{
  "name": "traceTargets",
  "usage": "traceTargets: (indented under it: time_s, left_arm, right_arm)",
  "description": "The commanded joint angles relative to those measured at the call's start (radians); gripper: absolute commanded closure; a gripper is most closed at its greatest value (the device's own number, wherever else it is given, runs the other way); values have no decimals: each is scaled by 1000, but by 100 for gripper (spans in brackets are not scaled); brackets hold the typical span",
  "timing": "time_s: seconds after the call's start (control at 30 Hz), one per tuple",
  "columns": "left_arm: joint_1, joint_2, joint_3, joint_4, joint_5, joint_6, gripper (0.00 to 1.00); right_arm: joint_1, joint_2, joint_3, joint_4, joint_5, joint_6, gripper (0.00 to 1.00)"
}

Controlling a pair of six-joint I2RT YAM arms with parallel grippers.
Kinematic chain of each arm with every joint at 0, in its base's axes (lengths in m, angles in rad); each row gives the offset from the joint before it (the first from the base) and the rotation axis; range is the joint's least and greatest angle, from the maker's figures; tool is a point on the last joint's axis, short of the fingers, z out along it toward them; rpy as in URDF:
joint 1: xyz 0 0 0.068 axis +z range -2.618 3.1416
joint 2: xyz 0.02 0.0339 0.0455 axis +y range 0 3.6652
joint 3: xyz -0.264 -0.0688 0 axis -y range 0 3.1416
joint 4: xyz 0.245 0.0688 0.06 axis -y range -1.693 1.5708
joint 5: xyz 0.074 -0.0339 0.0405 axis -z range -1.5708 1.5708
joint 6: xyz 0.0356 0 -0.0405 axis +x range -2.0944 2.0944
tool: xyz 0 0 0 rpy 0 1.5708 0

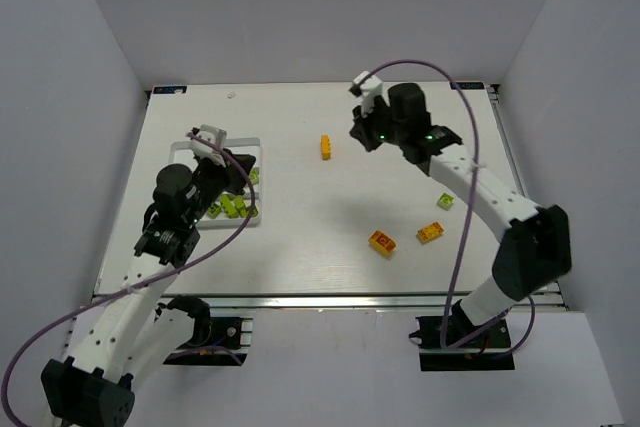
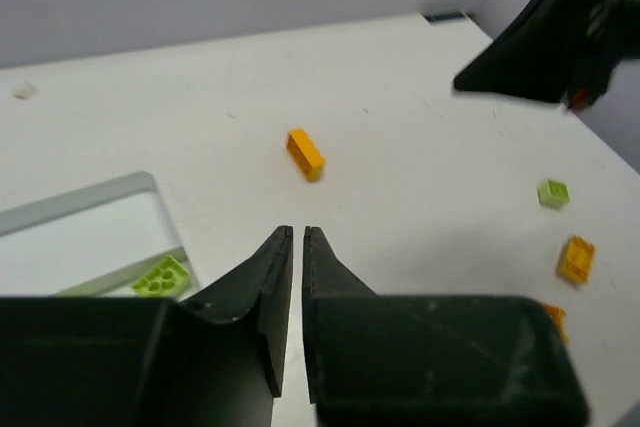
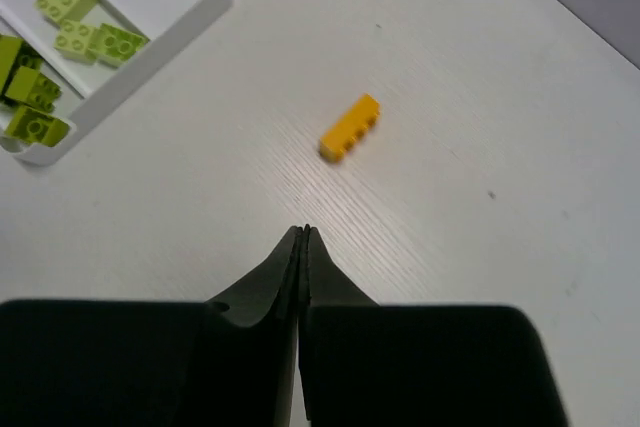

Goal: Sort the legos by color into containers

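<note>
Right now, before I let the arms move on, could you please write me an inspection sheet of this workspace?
Surface: white table, flat, no spill seen.
Job's things: white tray on the left holds several lime green bricks; three orange bricks and one green brick lie loose on the table.
Clutter: one small white scrap near the far edge.
Grippers: left gripper shut, empty, at the tray; right gripper shut, empty, short of the far orange brick.
Cables: a purple cable hangs in a loop from each arm.
Surroundings: plain pale walls on three sides.
</note>
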Motion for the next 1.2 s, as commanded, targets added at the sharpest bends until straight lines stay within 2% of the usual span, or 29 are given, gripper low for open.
traceTargets:
  time_s: [0.0, 0.07, 0.1, 0.13, 0.17, 0.2, 0.33, 0.47, 0.7, 1.0, 1.17]
  left_arm:
    - [3, 87, 33, 9, 199, -12, 79]
    - [3, 119, 58, -4, 259, -12, 68]
    - [3, 138, 63, -17, 264, -12, 48]
    - [3, 146, 69, -21, 264, -10, 38]
    - [3, 150, 70, -27, 259, -9, 31]
    - [3, 149, 70, -31, 252, -7, 22]
    - [-7, 137, 67, -38, 221, -1, 17]
    - [-7, 132, 66, -41, 204, 3, 17]
    - [-16, 130, 66, -43, 201, 8, 16]
    - [-16, 132, 69, -47, 195, 14, 16]
    - [-16, 132, 69, -51, 192, 17, 16]
  right_arm:
    - [-60, -106, -119, -132, 10, -12, 100]
    - [-140, -172, -167, -228, -8, -65, 100]
    - [-214, -192, -208, -252, 2, -124, 76]
    - [-239, -220, -225, -276, 16, -158, 57]
    - [-257, -235, -237, -307, 72, -181, 19]
    - [-326, -243, -260, -316, 91, -232, 11]
    - [-446, -220, -274, -341, 177, -290, 11]
    - [-530, -125, -228, -433, 191, -244, 20]
    - [-578, -47, -264, -392, 194, -270, 20]
    - [-635, 91, -202, -476, 41, -398, 19]
    - [-639, 133, -179, -494, 3, -407, 21]
